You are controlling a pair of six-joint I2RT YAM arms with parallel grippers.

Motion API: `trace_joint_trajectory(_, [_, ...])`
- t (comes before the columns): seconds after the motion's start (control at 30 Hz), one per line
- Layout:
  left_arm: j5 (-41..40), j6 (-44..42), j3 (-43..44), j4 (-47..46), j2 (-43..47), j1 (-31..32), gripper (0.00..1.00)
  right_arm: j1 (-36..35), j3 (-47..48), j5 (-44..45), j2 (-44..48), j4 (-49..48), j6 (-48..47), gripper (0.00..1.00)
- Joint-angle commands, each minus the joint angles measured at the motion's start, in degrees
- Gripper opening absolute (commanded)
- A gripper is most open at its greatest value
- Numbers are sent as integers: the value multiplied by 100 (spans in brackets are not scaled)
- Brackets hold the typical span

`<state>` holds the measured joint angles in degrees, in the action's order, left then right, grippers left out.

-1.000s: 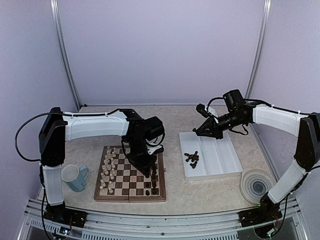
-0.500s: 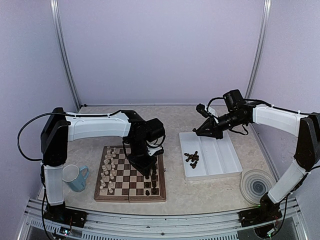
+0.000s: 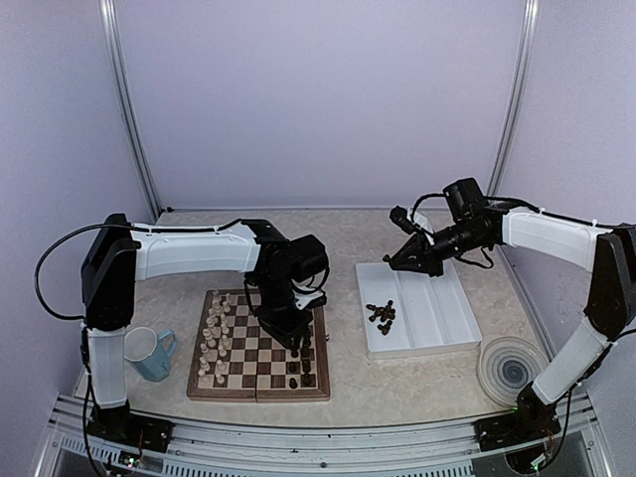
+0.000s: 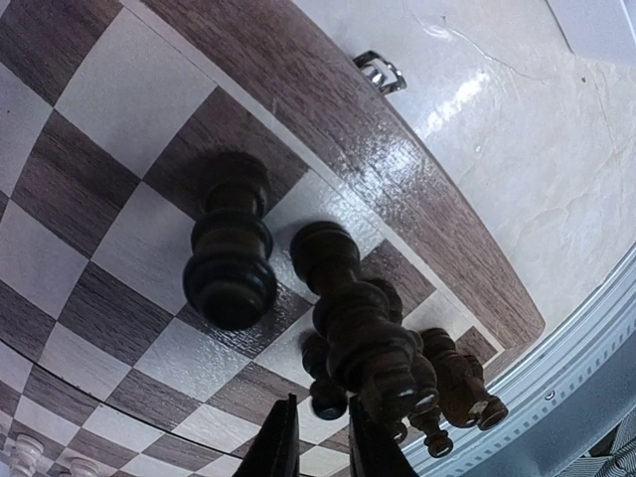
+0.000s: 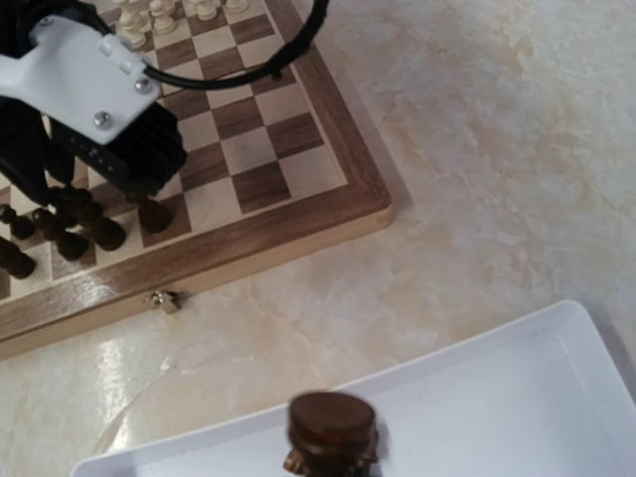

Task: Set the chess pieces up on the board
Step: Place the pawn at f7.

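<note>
Crowding is being seen at the board's (image 3: 238, 394) right edge: the left gripper (image 4: 320, 442), jaws slightly apart and empty, is being held beside the chess pieces (image 4: 363, 333), risking a topple on lifting. Right of the board, a dark piece (image 5: 332, 425) is being clamped by the right gripper (image 3: 390, 262).

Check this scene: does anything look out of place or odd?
Several dark chess pieces lie in a jumble in the white tray, not standing on the chessboard. A blue mug beside its left edge has no part in a chess set-up.
</note>
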<state>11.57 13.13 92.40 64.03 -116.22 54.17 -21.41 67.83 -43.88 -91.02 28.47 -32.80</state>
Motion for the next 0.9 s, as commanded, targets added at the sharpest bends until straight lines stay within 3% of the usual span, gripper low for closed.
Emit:
trace_joint_trajectory(0.0, [14,-46,7,-69,-76,56,23,49,-49,-59,-76,54,-24,8])
trace_joint_trajectory(0.27, [-130,-36,87,1,69,68,27,49,-35,-76,-82,56,0,8])
trace_joint_trajectory(0.47, [-363,96,255,-68,848,-122,34,30,35,-71,-124,77,56,8])
trace_joint_trajectory(0.57, [-313,137,287,-892,1299,-204,42,-96,217,40,-159,207,-9,8])
trace_joint_trajectory(0.73, [15,349,347,-2705,1764,-219,43,-484,851,275,-214,688,-239,8])
trace_joint_trajectory(0.87, [358,1120,-128,-4518,2057,-393,48,-823,1301,666,-219,1030,-408,8])
